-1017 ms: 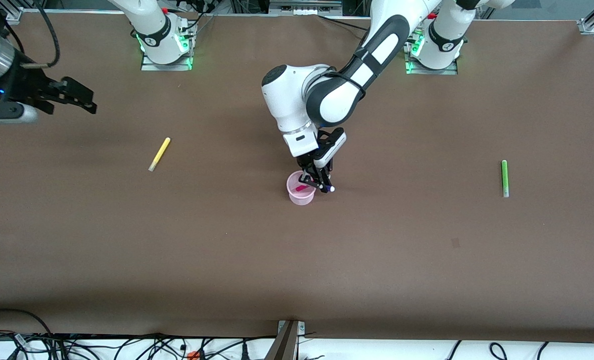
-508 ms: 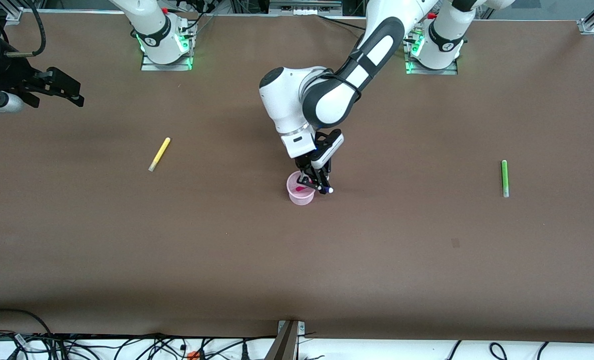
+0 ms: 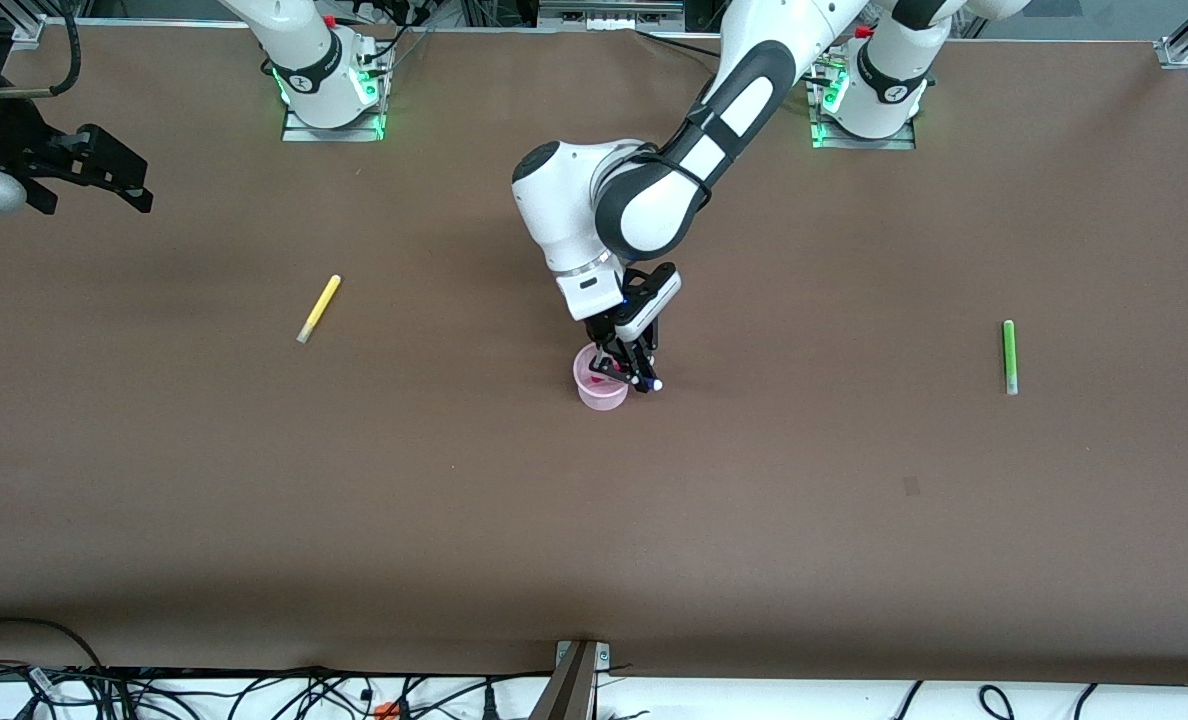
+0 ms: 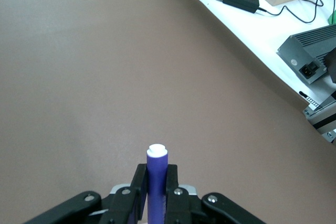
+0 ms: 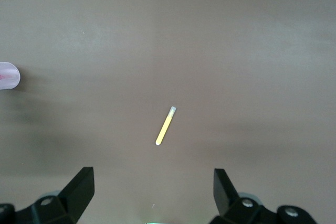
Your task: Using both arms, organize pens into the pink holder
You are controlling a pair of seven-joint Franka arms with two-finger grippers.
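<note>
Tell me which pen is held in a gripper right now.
The purple pen: the left gripper is shut on it over the holder. Yellow and green lie on the table.

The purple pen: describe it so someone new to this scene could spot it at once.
Find the pink holder near the middle of the table; the left gripper hangs at its rim. The purple pen is clamped between that gripper's fingers, white end out. It alone is held; the yellow pen and green pen lie flat.

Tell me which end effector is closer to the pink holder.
Left. The left end effector, shut on the purple pen, is right over the pink holder. The right end effector hangs open up at the right arm's end of the table.
</note>
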